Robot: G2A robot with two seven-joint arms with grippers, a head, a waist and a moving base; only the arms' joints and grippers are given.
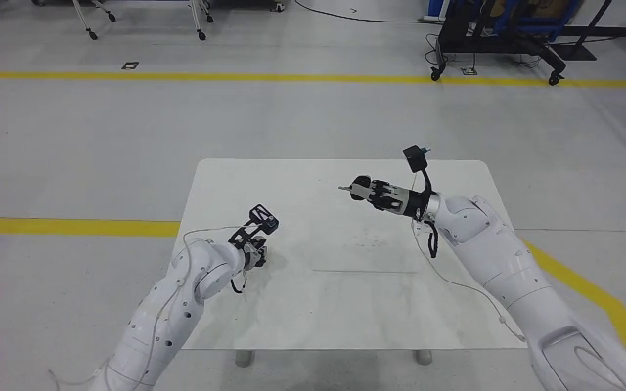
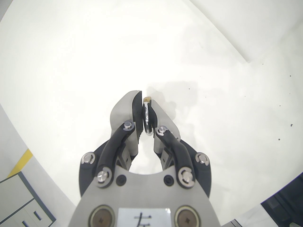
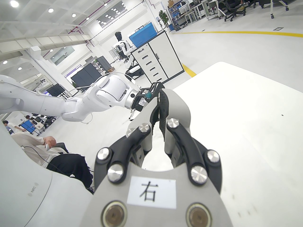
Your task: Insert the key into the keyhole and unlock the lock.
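**Both end effectors clenched, lock and key well apart**

A white counter [image 1: 391,293] carries a few dark specks. On the floor beyond it are a yellow line [image 1: 293,77] and a grey drawer cabinet [image 3: 161,57].

The left arm bends in low over the counter's near left part. Its end effector [image 2: 144,96] points down and is clamped on the lock [image 2: 146,119], whose silvery loop sits edge-on between the pads with a brass bit at the far tip.

The right arm stretches level above the far middle. Its end effector [image 1: 360,186] is closed on the key [image 1: 343,188], a thin sliver lying roughly level and pointing leftward across the counter.
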